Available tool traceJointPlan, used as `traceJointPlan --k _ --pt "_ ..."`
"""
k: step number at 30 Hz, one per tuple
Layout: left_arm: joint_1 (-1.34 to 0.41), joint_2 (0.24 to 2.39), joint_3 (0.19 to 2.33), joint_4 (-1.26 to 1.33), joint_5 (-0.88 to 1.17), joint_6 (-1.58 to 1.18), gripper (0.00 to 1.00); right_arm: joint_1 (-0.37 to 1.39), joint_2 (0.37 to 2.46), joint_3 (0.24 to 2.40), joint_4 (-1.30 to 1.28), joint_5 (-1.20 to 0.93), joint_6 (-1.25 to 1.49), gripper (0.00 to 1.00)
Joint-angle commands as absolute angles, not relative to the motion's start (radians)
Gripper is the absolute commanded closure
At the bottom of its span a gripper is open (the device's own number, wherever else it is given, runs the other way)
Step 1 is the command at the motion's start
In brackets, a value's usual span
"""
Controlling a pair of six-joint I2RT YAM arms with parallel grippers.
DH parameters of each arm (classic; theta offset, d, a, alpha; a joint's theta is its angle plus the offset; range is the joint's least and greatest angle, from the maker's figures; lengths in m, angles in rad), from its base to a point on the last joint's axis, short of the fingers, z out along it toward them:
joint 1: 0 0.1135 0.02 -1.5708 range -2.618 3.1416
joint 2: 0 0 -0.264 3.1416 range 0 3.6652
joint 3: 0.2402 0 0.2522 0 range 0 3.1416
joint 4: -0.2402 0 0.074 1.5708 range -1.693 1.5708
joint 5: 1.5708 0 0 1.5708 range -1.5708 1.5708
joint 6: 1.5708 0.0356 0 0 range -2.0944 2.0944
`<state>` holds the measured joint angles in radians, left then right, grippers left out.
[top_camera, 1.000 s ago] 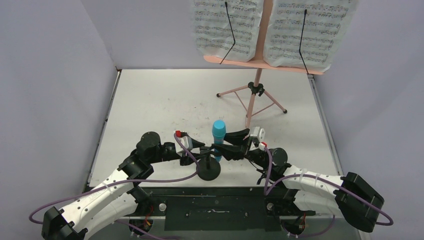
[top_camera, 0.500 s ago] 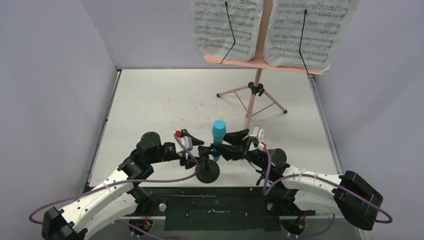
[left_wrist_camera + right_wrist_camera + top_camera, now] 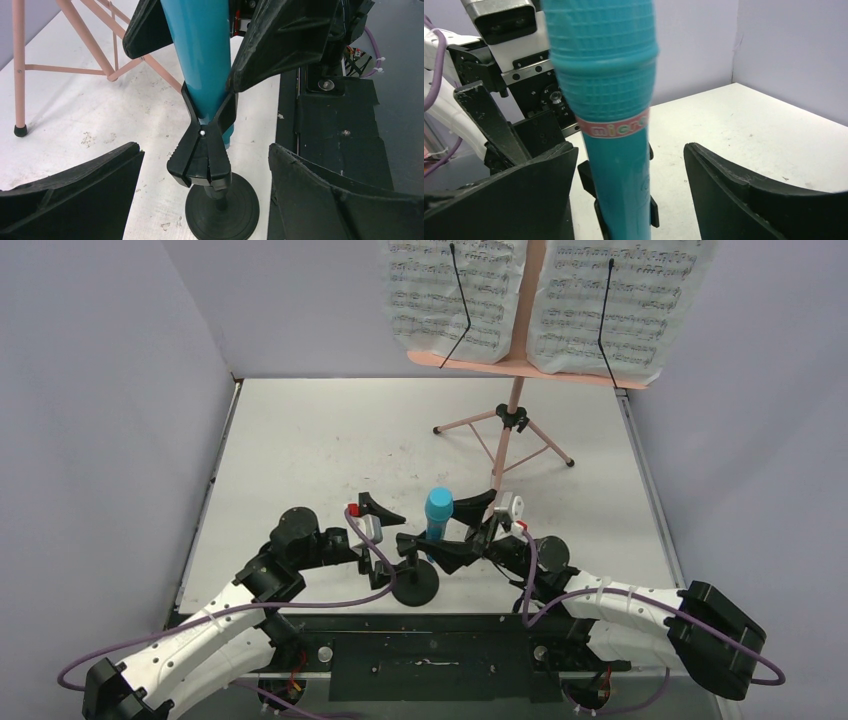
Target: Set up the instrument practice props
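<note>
The bright blue microphone (image 3: 438, 510) stands upright in the clip (image 3: 202, 150) of the small black mic stand, whose round base (image 3: 414, 585) rests near the table's front edge. My left gripper (image 3: 395, 527) is open, its fingers (image 3: 70, 195) wide on either side of the clip and touching nothing. My right gripper (image 3: 464, 531) is open too, and its fingers (image 3: 764, 200) flank the microphone (image 3: 609, 100) with gaps on both sides. At the back stands the pink music stand (image 3: 510, 430) with white sheet-music pages (image 3: 455, 295) under black clips.
The music stand's tripod legs (image 3: 545, 445) spread just behind the right gripper. A black rail (image 3: 430, 655) runs along the near edge by the arm bases. Purple walls close in the left, right and back sides.
Both grippers have opened from a narrow hold around the microphone and its stand. The microphone stays upright in the clip.
</note>
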<state>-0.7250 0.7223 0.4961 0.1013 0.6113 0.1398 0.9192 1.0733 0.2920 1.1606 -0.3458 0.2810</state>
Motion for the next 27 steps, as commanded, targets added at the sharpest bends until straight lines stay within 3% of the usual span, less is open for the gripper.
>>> traceJointPlan --k 1,7,10,27 --pt "-0.727 0.707 0.499 0.147 0.624 0.134 0.04 0.929 1.071 0.337 1.174 -0.360 0.301 0.14" --pt "-0.727 0.696 0.499 0.148 0.621 0.135 0.04 0.928 1.067 0.347 1.138 -0.370 0.308 0.00" --pt "-0.727 0.687 0.494 0.152 0.620 0.133 0.04 0.928 1.059 0.353 1.108 -0.361 0.318 0.10" --pt "-0.727 0.550 0.480 0.096 0.518 0.174 0.04 0.928 0.762 0.368 0.649 -0.284 0.254 0.10"
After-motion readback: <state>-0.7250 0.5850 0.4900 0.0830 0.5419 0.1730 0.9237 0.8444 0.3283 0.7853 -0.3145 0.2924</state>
